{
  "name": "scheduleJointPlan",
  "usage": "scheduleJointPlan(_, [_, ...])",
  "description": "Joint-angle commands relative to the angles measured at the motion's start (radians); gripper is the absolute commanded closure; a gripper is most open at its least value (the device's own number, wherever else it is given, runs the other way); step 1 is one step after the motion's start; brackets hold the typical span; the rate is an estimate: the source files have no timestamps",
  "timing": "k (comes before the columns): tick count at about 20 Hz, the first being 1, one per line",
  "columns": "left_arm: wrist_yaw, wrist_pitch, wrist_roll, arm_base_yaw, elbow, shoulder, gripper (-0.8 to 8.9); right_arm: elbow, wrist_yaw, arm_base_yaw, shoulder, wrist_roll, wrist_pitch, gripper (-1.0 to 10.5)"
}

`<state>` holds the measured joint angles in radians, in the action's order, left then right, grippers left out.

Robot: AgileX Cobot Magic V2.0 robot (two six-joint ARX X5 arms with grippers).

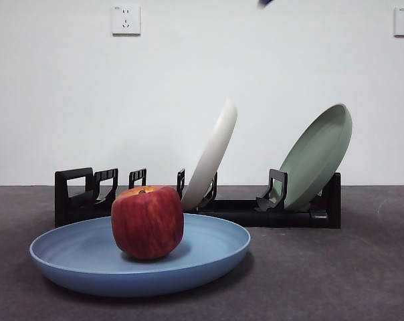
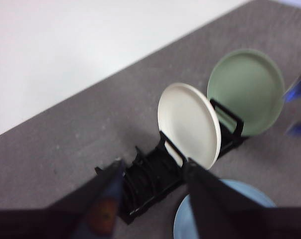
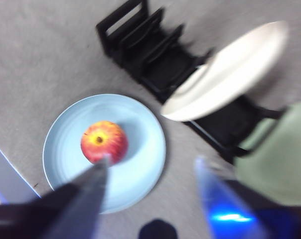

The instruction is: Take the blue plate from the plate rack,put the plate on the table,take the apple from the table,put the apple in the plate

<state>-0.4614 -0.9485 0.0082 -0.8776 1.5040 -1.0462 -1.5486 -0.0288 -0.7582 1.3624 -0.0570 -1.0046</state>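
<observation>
- Since the apple (image 1: 147,221) sits on the blue plate (image 1: 209,244), lift your right gripper (image 3: 153,172), jaws apart and empty, straight up.
- Hold your left gripper (image 2: 153,174), also released, high above the plate rack (image 1: 81,190).

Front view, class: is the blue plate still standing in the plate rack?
No: the blue plate lies flat on the table before the plate rack, carrying the apple.

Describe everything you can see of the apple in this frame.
The blocky, rounded red apple has darker streaks, a yellowish patch on top and a short brown stem. It sits upright, left of centre, in the large matte light-blue plate, which lies flat on the dark grey table. Only the plate touches it; neither pincer holds it.
</observation>
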Motion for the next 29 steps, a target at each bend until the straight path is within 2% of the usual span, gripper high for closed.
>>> scheduleJointPlan(1, [0.012, -0.006, 0.022, 0.004, -0.004, -0.026, 8.22, 0.003, 0.014, 0.030, -0.052, 0.003, -0.030, 9.6])
scheduleJointPlan(4, [0.105, 0.005, 0.021, 0.018, -0.028, -0.031, 8.22, 0.036, 0.086, 0.048, -0.135, 0.004, -0.024, 9.6])
scheduleJointPlan(7, [0.140, 0.079, 0.000, 0.060, -0.139, 0.017, 8.22, 0.170, 0.101, 0.052, -0.245, 0.017, 0.056, 9.6])
scheduleJointPlan(10, [0.211, 0.235, -0.058, 0.095, -0.360, 0.125, 8.22, 0.409, 0.109, 0.052, -0.382, 0.056, 0.179, 9.6])
scheduleJointPlan(13, [0.247, 0.368, -0.150, 0.096, -0.587, 0.231, 8.22, 0.609, 0.109, 0.052, -0.468, 0.111, 0.229, 9.6])
scheduleJointPlan(17, [0.254, 0.510, -0.266, 0.092, -0.819, 0.332, 8.22, 0.721, 0.105, 0.052, -0.507, 0.069, 0.303, 9.6])
scheduleJointPlan(19, [0.254, 0.481, -0.327, 0.092, -0.829, 0.328, 8.16, 0.721, 0.101, 0.052, -0.505, 0.071, 0.300, 9.5])
scheduleJointPlan(29, [0.254, 0.455, -0.326, 0.094, -0.829, 0.322, 8.16, 0.721, 0.101, 0.052, -0.513, 0.074, 0.300, 9.5])
